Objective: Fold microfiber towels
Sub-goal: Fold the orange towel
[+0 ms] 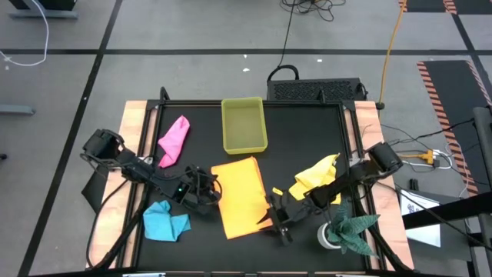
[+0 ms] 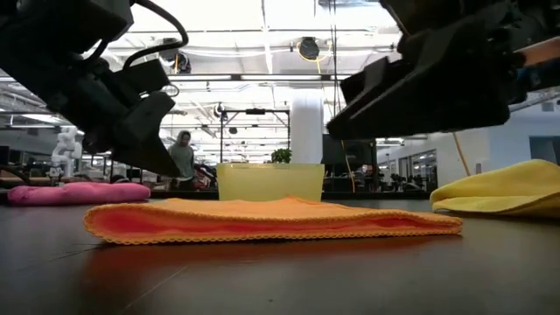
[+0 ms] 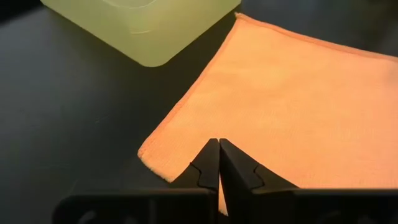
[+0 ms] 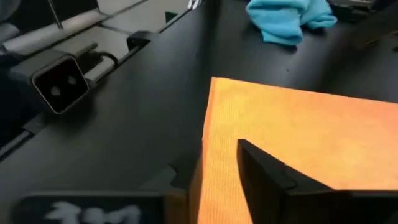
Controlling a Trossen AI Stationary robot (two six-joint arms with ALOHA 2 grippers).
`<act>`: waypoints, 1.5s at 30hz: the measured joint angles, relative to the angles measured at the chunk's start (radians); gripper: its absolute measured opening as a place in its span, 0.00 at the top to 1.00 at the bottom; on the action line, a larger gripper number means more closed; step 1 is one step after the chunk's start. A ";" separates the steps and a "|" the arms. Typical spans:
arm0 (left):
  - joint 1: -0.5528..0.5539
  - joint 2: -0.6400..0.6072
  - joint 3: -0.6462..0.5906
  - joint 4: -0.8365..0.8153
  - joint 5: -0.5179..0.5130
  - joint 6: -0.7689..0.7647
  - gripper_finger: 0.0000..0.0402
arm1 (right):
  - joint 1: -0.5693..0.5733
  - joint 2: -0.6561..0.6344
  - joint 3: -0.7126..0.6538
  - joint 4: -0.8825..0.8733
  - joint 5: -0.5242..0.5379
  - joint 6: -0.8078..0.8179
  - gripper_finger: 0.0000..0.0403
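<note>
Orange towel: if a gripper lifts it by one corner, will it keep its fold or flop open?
Probably flops: the orange towel is thin soft cloth, lying flat in layers with nothing holding them together. It looks light, so it should lift easily. Pushed across the dark table, it would likely bunch rather than slide whole.

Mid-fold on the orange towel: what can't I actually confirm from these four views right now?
- Right gripper: right wrist view shows both fingers apart, so it is open.
- Orange towel: layer count; low view gives only its edge.
- Left gripper: fingers shut over the towel's edge; cloth pinched or not, hidden.
- Green leafy plant: sits in a white pot.
</note>
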 joint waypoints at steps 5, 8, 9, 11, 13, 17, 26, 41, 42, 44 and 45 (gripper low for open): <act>0.003 0.000 0.000 0.057 -0.002 0.024 0.97 | 0.002 0.070 0.082 -0.020 0.000 -0.046 0.63; 0.003 0.001 0.000 0.118 0.000 0.067 0.99 | 0.013 0.121 0.137 -0.062 0.001 -0.102 0.58; 0.003 0.004 0.000 0.139 0.004 0.078 0.99 | 0.016 0.135 0.159 -0.081 0.000 -0.125 0.57; 0.003 0.014 0.000 0.187 0.016 0.108 0.98 | 0.022 0.157 0.199 -0.131 0.003 -0.163 0.56; 0.003 0.026 0.000 0.241 0.020 0.141 0.96 | 0.023 0.176 0.237 -0.188 0.031 -0.177 0.56; 0.008 0.073 0.000 0.344 0.042 0.211 0.95 | 0.013 0.202 0.281 -0.298 0.079 -0.184 0.60; 0.021 0.131 0.001 0.465 0.100 0.287 0.96 | -0.019 0.200 0.288 -0.369 0.076 -0.132 0.88; 0.022 0.133 0.000 0.381 0.123 0.292 0.96 | 0.040 0.024 0.284 -0.548 -0.115 0.065 0.99; 0.022 0.139 0.000 0.381 0.122 0.292 0.96 | 0.044 0.016 0.284 -0.554 -0.138 0.082 0.99; 0.022 0.162 0.000 0.392 0.123 0.292 0.97 | 0.054 0.005 0.284 -0.565 -0.174 0.108 0.99; 0.022 0.175 0.000 0.397 0.127 0.294 0.98 | 0.059 0.003 0.284 -0.563 -0.182 0.114 0.99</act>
